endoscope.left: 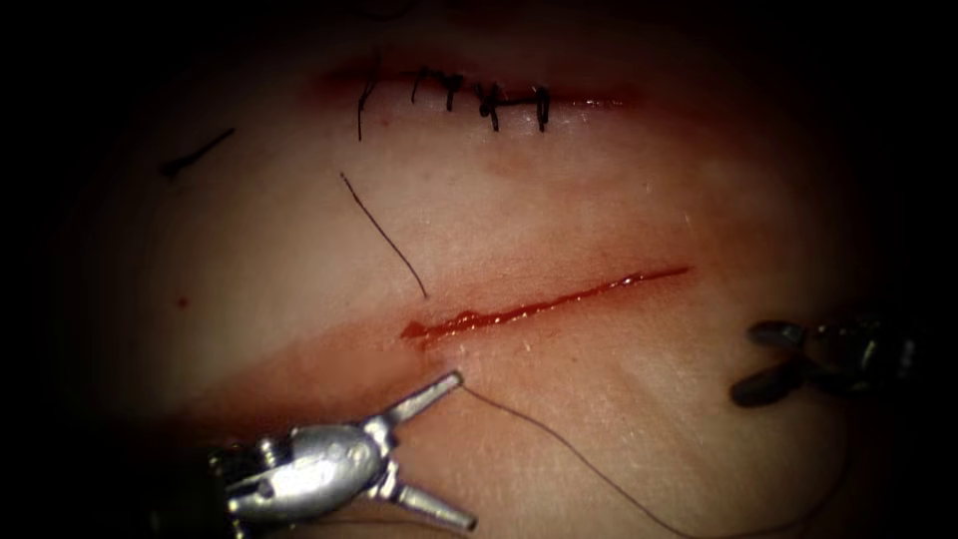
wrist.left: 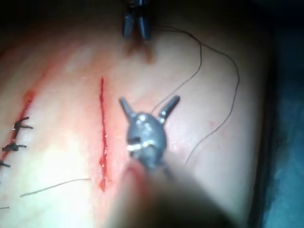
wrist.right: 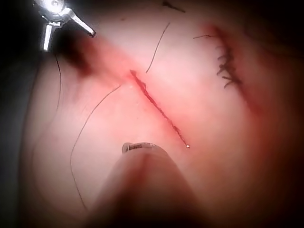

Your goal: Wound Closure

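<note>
Upper cut (endoscope.left: 479, 95) is sitting already stitched while the lower cut (endoscope.left: 544, 304) is lying unstitched with red fluid; left tool (endoscope.left: 449, 449) fingers are spreading released, holding nothing, thread (endoscope.left: 579, 454) trailing beside them; right tool (endoscope.left: 763, 361) fingers are gaping empty; needle location I cannot tell.

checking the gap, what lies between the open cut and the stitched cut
In the endoscope view, a loose cut end of thread lies on bare tissue between the open cut and the stitched cut.

Tissue (endoscope.left: 619, 200): carries everything here
Open cut (endoscope.left: 544, 304): red fluid (endoscope.left: 449, 324) along it
Stitched cut (endoscope.left: 479, 100): farther back
Thread (endoscope.left: 559, 444): lies curved across tissue
Cut end of thread (endoscope.left: 384, 235): beside open cut
</note>
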Available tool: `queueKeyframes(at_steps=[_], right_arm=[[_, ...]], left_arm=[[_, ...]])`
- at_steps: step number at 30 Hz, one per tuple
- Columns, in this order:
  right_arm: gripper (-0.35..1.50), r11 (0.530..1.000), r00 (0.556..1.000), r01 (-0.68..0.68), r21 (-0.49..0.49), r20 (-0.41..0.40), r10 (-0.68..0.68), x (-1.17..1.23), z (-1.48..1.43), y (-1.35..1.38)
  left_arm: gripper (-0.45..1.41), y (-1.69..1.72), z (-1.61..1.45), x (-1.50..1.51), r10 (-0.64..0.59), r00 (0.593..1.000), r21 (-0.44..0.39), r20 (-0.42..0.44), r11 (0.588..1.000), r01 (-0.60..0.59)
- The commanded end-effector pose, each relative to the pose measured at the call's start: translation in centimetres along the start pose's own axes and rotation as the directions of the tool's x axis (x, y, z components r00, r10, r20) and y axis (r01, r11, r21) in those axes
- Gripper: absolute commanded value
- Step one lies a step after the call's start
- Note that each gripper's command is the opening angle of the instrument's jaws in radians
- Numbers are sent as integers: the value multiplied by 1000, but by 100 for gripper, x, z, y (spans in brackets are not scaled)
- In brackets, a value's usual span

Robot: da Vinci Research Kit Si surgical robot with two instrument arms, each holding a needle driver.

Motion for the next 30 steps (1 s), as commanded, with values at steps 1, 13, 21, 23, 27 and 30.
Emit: queueKeyframes(at_steps=[1,13,21,23,27,30], right_arm=[[146,1000,1000,-8,-12,6,8,-2,1,2],[148,1000,1000,-9,-17,0,9,-5,7,0],[148,1000,1000,-7,-14,-3,7,-1,12,-2],[148,1000,1000,-7,-12,-5,7,-1,13,-3],[148,1000,1000,-7,-15,-6,7,-2,16,-6],[148,1000,1000,-7,-9,-11,7,-2,18,-7]], left_arm=[[91,6,35,-7,36,999,-15,40,999,-35],[66,18,142,-39,228,942,-77,248,973,-216],[64,37,164,-55,291,887,-143,358,956,-256],[62,37,165,-52,306,874,-148,377,952,-269],[61,42,174,-46,324,857,-142,402,946,-291],[61,48,178,-41,329,854,-144,404,944,-295]])
